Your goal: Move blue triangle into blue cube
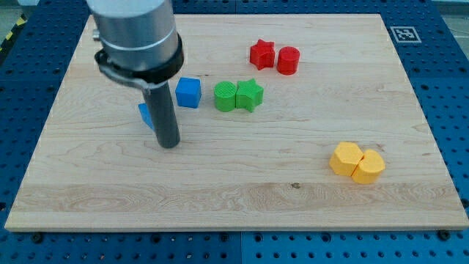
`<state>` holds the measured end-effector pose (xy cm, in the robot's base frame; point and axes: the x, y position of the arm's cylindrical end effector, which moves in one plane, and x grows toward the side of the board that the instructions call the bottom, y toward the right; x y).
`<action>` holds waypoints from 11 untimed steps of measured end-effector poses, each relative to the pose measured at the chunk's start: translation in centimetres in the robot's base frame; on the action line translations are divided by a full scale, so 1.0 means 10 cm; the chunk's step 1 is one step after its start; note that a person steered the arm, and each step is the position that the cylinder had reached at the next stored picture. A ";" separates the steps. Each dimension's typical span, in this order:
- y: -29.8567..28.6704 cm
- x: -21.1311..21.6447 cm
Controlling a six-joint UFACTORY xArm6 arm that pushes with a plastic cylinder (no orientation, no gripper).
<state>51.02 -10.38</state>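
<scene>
The blue cube (188, 92) sits on the wooden board (234, 183) left of centre. The blue triangle (145, 115) lies to its lower left, mostly hidden behind my rod; only its left edge shows. My tip (169, 144) rests on the board just below and right of the triangle, below and left of the cube. The arm's grey body (135, 37) covers the board's upper left.
A green cylinder (225, 96) and a green star (249, 94) touch each other right of the blue cube. A red star (261, 54) and a red cylinder (288, 60) sit at the top. Two yellow blocks (345, 158) (368, 166) sit at the lower right.
</scene>
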 end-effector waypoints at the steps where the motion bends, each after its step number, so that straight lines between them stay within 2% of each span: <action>1: -0.19 0.00; 3: -0.23 -0.67; 4: -0.25 -0.67; 5: -0.50 -0.69; 6: -1.01 -0.80; 7: -1.14 -1.16; 8: -0.97 -1.30; 10: -0.68 -1.31; 11: -0.82 -1.33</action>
<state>37.73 -18.57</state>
